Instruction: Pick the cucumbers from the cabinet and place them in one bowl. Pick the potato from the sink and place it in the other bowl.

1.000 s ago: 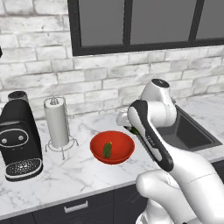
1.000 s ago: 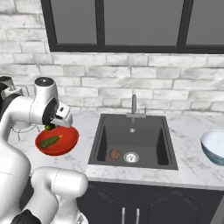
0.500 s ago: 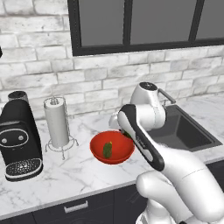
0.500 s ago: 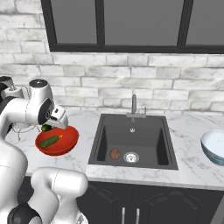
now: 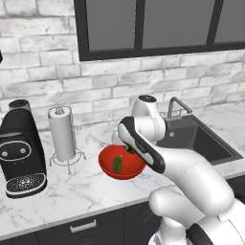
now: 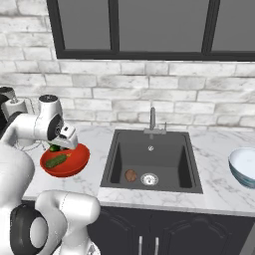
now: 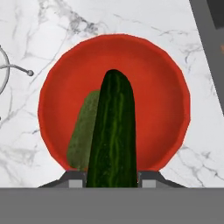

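The tool (image 7: 111, 175) is clenched on a cucumber (image 7: 112, 131), a dark green, glossy, finely striped stub with a rounded end, hanging right above the red bowl (image 7: 170, 83). A second cucumber (image 7: 83, 131), paler and duller, lies inside that bowl, partly behind the held one. Seen from the left, the second cucumber (image 5: 117, 164) rests on the bowl's floor and the red bowl (image 5: 107, 167) sits on the desk (image 5: 72, 191) near its front edge.

The desk is white marble with thin grey veins, backed by a wall of pale grey brick under a dark-framed window. Left of the bowl stands a paper towel roll (image 5: 62, 134) on a wire stand, upright, and further left a black coffee machine (image 5: 19, 153).

To the right the sink (image 6: 149, 144) is a dark grey rectangular basin with a slim faucet (image 6: 153, 122) behind it. The potato (image 6: 131, 175), a small brown lump, lies on the basin floor just beside the round silver drain (image 6: 148, 179). Well apart, at the right end, stands the pale blue bowl (image 6: 244, 167) with a whitish inside.
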Controlling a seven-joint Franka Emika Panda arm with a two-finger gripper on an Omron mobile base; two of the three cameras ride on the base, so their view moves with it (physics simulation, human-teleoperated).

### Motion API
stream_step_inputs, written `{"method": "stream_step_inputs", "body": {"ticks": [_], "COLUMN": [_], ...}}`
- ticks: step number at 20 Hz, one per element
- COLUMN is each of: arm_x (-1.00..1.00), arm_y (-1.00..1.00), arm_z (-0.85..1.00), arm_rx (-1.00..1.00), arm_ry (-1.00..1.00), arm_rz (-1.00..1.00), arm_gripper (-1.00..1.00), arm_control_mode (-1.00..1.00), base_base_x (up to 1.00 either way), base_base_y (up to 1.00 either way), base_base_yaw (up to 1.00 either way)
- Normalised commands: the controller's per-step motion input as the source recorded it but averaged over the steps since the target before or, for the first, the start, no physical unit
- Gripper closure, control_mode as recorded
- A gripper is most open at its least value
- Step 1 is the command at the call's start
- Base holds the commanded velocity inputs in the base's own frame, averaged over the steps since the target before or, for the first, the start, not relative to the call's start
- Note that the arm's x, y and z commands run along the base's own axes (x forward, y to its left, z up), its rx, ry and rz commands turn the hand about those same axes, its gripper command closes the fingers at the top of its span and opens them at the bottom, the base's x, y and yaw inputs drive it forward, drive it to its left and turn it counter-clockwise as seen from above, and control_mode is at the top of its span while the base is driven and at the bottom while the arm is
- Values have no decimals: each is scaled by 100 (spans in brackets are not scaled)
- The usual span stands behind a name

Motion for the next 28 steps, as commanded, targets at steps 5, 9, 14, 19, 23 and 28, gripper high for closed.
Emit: {"method": "stream_step_inputs", "body": {"ticks": [5, 9, 14, 19, 23, 28], "arm_x": [32, 27, 22, 15, -14, -55], "arm_y": [14, 15, 13, 8, 0, 0], "arm_z": [-38, -30, -27, -16, -8, 0], "arm_rx": [0, -2, -2, -1, 0, 0], "arm_ry": [10, 14, 12, 5, 0, -8], "arm_rz": [0, 0, 0, 0, 0, 0], "arm_gripper": [100, 100, 100, 100, 100, 100], "arm_control_mode": [-100, -100, -100, -100, -100, -100], "base_base_x": [0, 0, 0, 0, 0, 0], "base_base_y": [0, 0, 0, 0, 0, 0], "base_base_yaw": [0, 0, 0, 0, 0, 0]}}
